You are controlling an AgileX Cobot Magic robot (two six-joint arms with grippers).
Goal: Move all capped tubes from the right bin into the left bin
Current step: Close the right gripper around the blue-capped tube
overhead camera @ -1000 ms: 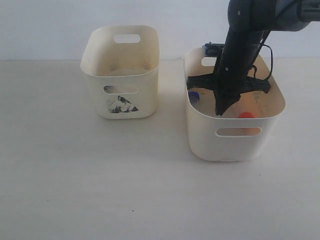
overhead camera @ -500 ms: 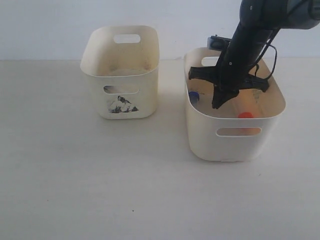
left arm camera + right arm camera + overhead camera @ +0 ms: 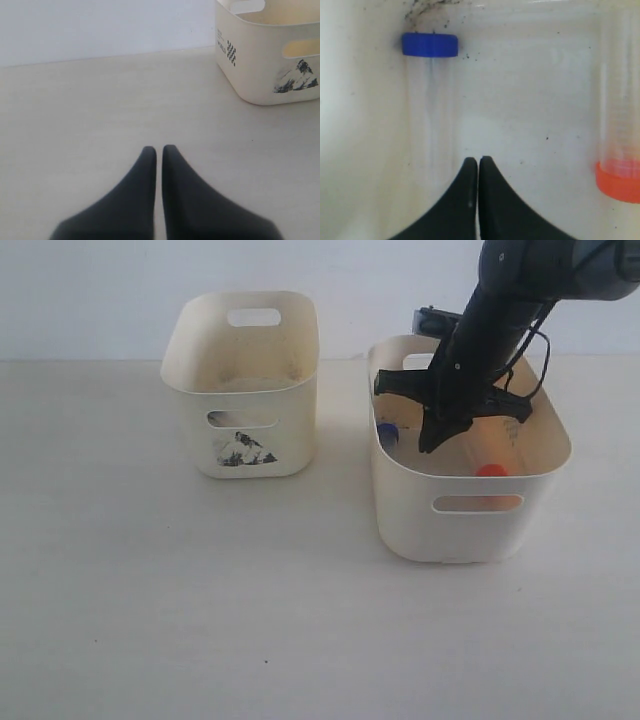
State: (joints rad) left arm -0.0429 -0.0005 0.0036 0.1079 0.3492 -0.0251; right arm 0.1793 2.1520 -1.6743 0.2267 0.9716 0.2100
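Note:
The wide plain right bin (image 3: 470, 530) holds capped tubes: a blue-capped tube (image 3: 430, 90) shows its cap (image 3: 387, 433) at the bin's left inner wall, and an orange-capped tube (image 3: 619, 150) lies at the near side with its cap (image 3: 491, 471) by the front wall. My right gripper (image 3: 428, 446) hangs inside this bin, shut and holding nothing (image 3: 478, 161), between the two tubes. The smaller stickered left bin (image 3: 242, 390) stands to the left (image 3: 265, 60). My left gripper (image 3: 158, 150) is shut over bare table, well away from that bin.
Both bins rest on a pale tabletop (image 3: 200, 600) against a white wall. A black camera module (image 3: 435, 322) rides on the right arm above the right bin's back rim. Dark specks dot the right bin's floor (image 3: 427, 12).
The right gripper has risen within the right bin and tilted, its tip now higher and slightly left. Its jaws stayed shut with nothing in them. The tubes have not moved.

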